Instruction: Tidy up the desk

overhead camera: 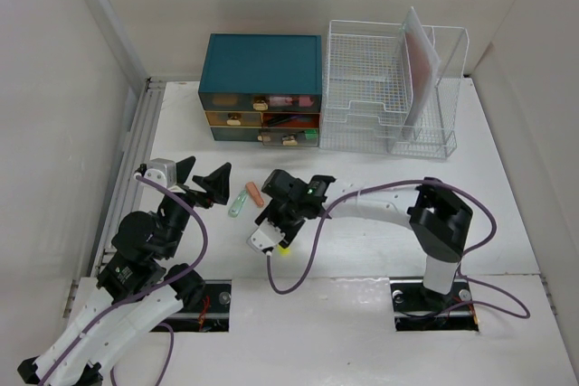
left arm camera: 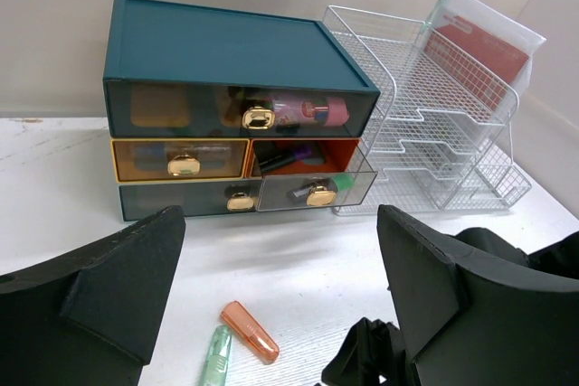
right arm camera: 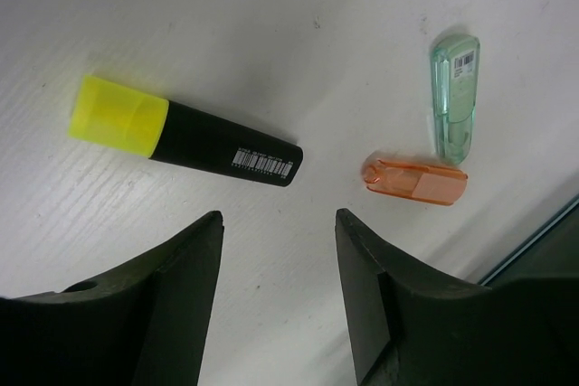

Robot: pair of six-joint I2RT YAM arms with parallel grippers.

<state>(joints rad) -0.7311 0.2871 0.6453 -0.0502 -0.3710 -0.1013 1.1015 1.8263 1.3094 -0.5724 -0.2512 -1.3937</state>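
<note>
Both spread and empty, my left gripper (left arm camera: pixel 280 219) and right gripper (right arm camera: pixel 279 223) hang above the desk (right arm camera: pixel 271 6), a highlighter (right arm camera: pixel 208 142) just beyond the right.

A teal plastic drawer box (overhead camera: pixel 262 61) is set just beside a white wire tray rack (overhead camera: pixel 366 88). A black, yellow-capped highlighter (right arm camera: pixel 185 131) is laid near a small orange cap (right arm camera: pixel 416 181) and a pale green translucent tube (right arm camera: pixel 455 97).

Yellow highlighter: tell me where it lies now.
In the right wrist view the yellow highlighter lies on the desk just ahead of the right claw, with the orange cap to its right.
</note>
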